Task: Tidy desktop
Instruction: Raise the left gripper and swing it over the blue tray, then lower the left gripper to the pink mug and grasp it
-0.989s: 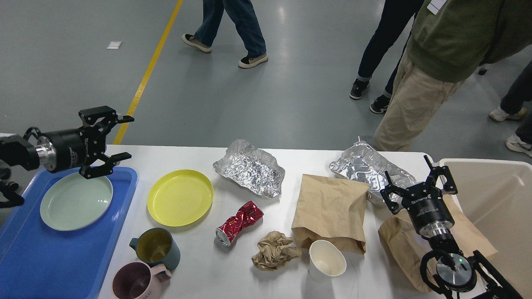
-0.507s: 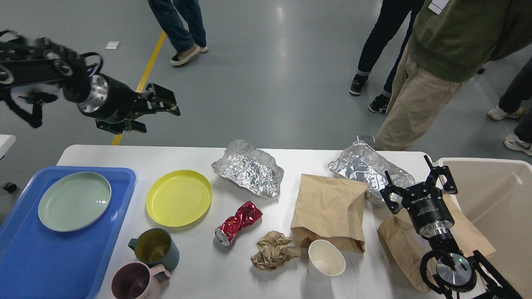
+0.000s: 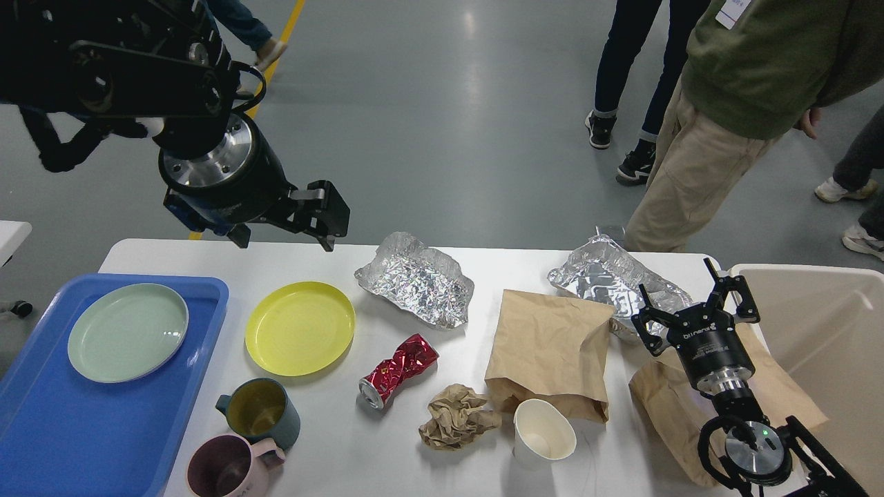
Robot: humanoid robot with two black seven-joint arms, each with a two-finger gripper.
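The white desktop (image 3: 324, 442) holds a yellow plate (image 3: 300, 328), a teal mug (image 3: 259, 411), a pink mug (image 3: 231, 466), a crushed red can (image 3: 397, 369), a crumpled brown paper ball (image 3: 456, 417), a white paper cup (image 3: 543, 431), two brown paper bags (image 3: 549, 352) (image 3: 663, 404) and two crumpled foil pieces (image 3: 414, 279) (image 3: 615, 276). My left gripper (image 3: 283, 231) is open and empty, high over the table's far edge, just behind the yellow plate. My right gripper (image 3: 690, 297) is open and empty above the right foil and right bag.
A blue tray (image 3: 83, 428) at the left holds a pale green plate (image 3: 128, 331). A beige bin (image 3: 829, 338) stands at the right end. A person in a green top (image 3: 704, 159) stands close behind the table's far right edge; others walk farther back.
My left arm has swung from over the blue tray up and to the right, now over the far edge near the yellow plate. The right arm has not moved. People behind have shifted.
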